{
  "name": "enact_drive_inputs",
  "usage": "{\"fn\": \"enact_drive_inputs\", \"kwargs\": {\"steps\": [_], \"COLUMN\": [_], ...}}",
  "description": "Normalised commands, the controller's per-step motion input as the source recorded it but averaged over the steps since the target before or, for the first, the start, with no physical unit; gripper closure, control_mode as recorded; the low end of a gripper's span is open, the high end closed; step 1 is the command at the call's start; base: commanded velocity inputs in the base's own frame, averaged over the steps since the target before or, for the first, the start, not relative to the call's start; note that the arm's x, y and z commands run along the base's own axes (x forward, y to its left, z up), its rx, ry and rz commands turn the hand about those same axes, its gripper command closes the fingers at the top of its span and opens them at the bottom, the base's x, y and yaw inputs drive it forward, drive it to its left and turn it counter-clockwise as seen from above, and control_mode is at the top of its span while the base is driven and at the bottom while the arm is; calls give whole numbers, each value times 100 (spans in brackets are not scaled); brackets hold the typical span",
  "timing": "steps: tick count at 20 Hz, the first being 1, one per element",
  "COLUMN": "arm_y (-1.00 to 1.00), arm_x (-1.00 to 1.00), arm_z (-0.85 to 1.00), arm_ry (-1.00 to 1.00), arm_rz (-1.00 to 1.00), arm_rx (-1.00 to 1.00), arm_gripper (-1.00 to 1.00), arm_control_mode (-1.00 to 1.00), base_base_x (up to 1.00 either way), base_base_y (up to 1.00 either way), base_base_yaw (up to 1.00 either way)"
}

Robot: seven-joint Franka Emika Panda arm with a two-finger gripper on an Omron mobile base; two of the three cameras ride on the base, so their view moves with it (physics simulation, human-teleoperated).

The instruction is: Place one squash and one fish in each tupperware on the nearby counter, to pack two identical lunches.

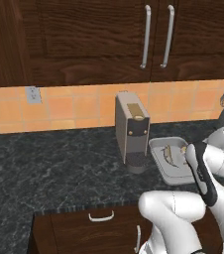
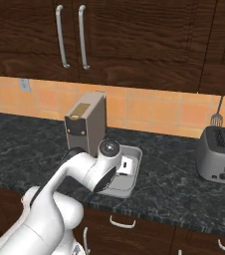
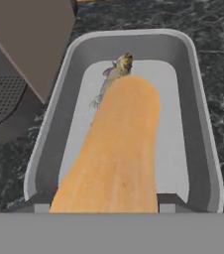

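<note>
A long orange squash (image 3: 119,149) runs up the hand view from between my fingertips, and my gripper (image 3: 104,206) is shut on its near end. It hangs over a light grey tupperware (image 3: 203,124) on the black counter (image 1: 49,168). A small grey-green fish (image 3: 111,77) lies in the far part of that tray, partly hidden by the squash tip. From the left base view the same tupperware (image 1: 171,177) holds the fish (image 1: 167,153), with my wrist over its right side. My forearm covers most of the tupperware (image 2: 128,188) in the right base view.
A grey coffee machine (image 1: 132,130) stands right beside the tray's left side (image 3: 20,64). A silver toaster (image 2: 220,154) sits at the right end of the counter. Dark wood drawers with silver handles (image 1: 101,216) lie below, wall cabinets above.
</note>
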Motion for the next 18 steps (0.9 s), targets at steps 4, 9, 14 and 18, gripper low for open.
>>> {"fn": "enact_drive_inputs", "kwargs": {"steps": [4,9,14,18], "arm_y": [-24,-30,-15,1], "arm_x": [44,35,27,25], "arm_z": [-19,-16,-21,-47], "arm_ry": [10,8,3,0], "arm_rz": [0,0,0,0], "arm_rx": [0,0,1,-1], "arm_gripper": [100,100,100,100], "arm_control_mode": [-100,-100,-100,-100], "base_base_x": [0,0,0,0], "base_base_y": [0,0,0,0], "base_base_yaw": [0,0,0,0]}}
